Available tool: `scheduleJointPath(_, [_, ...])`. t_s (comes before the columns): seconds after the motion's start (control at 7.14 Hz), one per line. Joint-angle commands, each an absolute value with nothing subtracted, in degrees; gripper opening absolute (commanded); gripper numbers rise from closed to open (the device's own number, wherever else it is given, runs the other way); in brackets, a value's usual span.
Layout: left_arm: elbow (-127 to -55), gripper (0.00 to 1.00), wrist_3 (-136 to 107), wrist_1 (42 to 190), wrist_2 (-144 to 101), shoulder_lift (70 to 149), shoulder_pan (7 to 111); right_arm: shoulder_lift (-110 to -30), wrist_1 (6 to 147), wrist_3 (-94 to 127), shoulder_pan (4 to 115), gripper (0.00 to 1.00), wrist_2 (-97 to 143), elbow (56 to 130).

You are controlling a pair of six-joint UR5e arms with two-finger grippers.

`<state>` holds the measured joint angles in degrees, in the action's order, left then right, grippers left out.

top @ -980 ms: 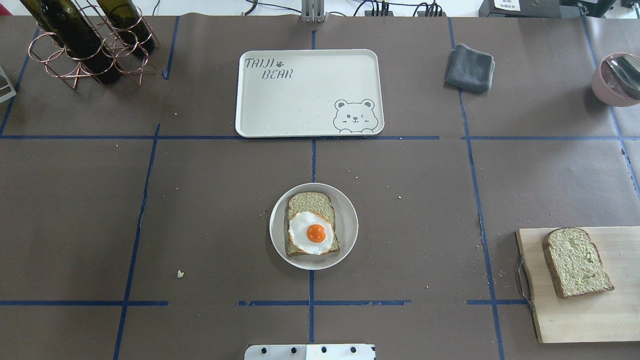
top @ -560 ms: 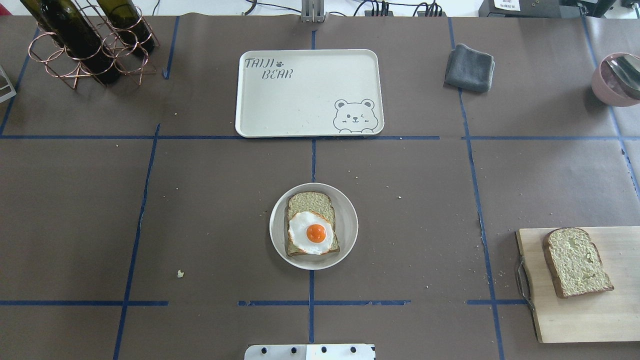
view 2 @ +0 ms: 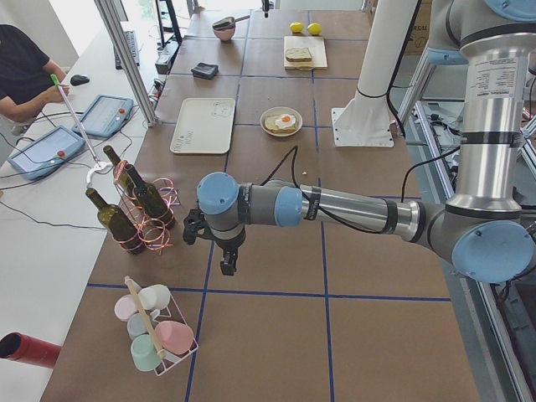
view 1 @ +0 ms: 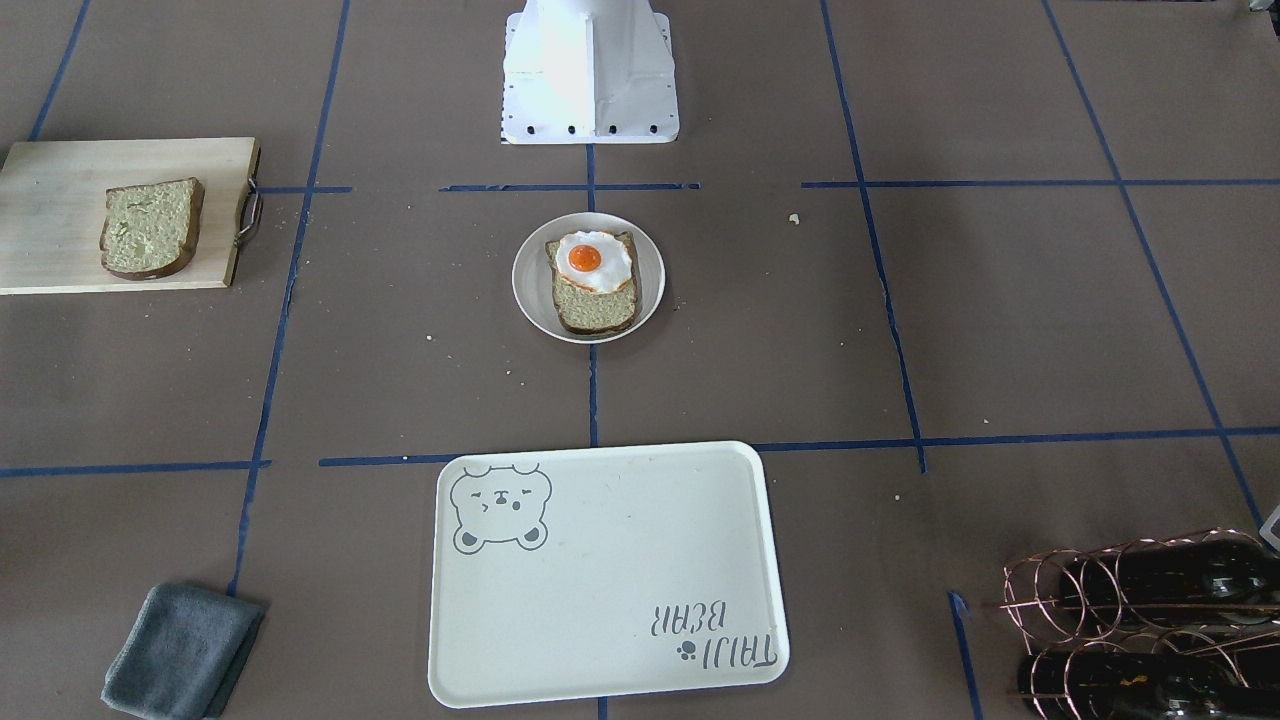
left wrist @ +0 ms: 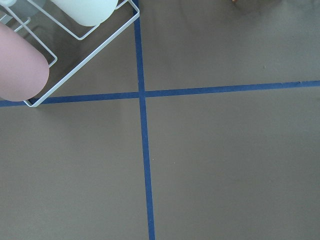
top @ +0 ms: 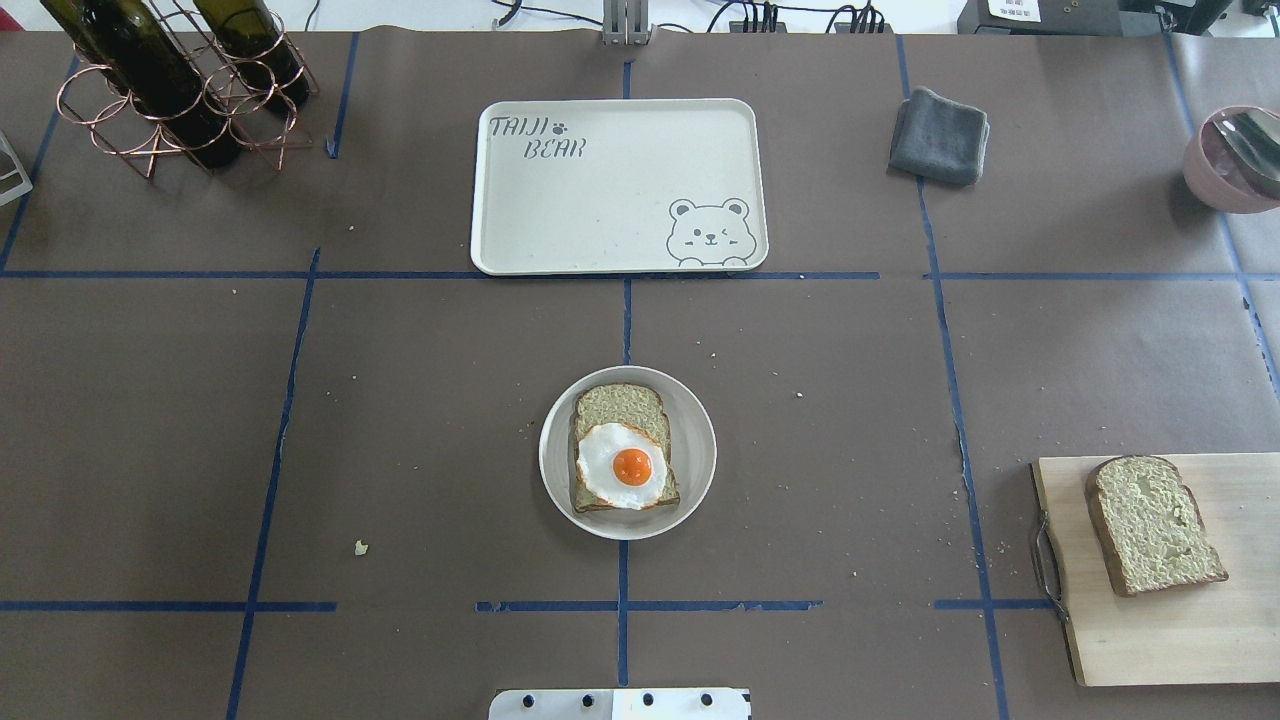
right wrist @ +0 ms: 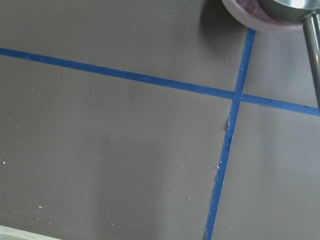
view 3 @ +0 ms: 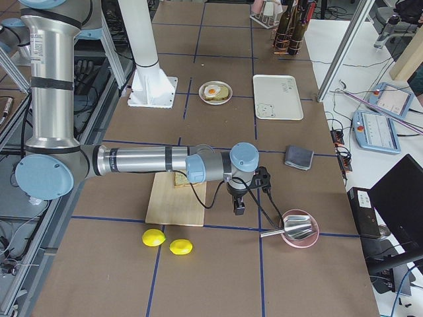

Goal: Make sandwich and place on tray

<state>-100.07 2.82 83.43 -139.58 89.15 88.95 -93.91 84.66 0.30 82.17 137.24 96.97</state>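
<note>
One bread slice [top: 620, 405] lies on a small round plate [top: 700, 450] at the table's middle, with a fried egg [top: 622, 466] on top. A second bread slice [top: 1150, 522] lies on the wooden cutting board [top: 1180, 640] at the right. The cream bear tray [top: 600, 200] stands behind the plate, with nothing on it. My left gripper [view 2: 224, 260] hangs near the bottle rack, far from the food. My right gripper [view 3: 238, 206] hangs beside the cutting board near the pink bowl. Both show only in side views, so I cannot tell if they are open or shut.
A copper rack with wine bottles [top: 180, 80] stands at the back left. A grey cloth [top: 940, 135] and a pink bowl with a metal spoon [top: 1235, 160] are at the back right. Two lemons [view 3: 167, 242] lie beyond the board. A wire rack of cups [view 2: 155, 335] stands past the bottles.
</note>
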Motion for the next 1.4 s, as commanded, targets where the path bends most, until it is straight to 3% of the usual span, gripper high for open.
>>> scheduleJointPath(0.0, [-100.81,1.0,2.9,88.46,-142.8,89.03,88.25,-96.48,84.46,3.92,79.3,1.0,139.55,101.31])
scheduleJointPath(0.14, [-100.64,1.0,2.47,90.85,-142.91,88.95,88.16,-99.11,79.76,13.96,74.49,1.0,139.4,104.91])
scheduleJointPath(0.42, [-100.72,1.0,2.46,90.97,-142.91,89.03,87.8,-108.58,53.57,33.13,63.87,0.96,133.03,105.64])
scheduleJointPath(0.56, [-100.64,1.0,2.37,90.97,-142.82,89.03,87.72,-110.63,49.18,39.92,60.24,0.94,132.54,105.64])
scheduleJointPath(0.84, [-100.02,1.0,2.37,90.88,-142.82,88.95,87.02,-114.34,44.23,43.3,55.92,0.77,132.36,105.56])
scheduleJointPath(1.26, [-100.02,1.0,2.37,90.97,-142.91,89.03,86.84,-114.17,44.12,47.28,50.99,0.68,131.05,105.29])
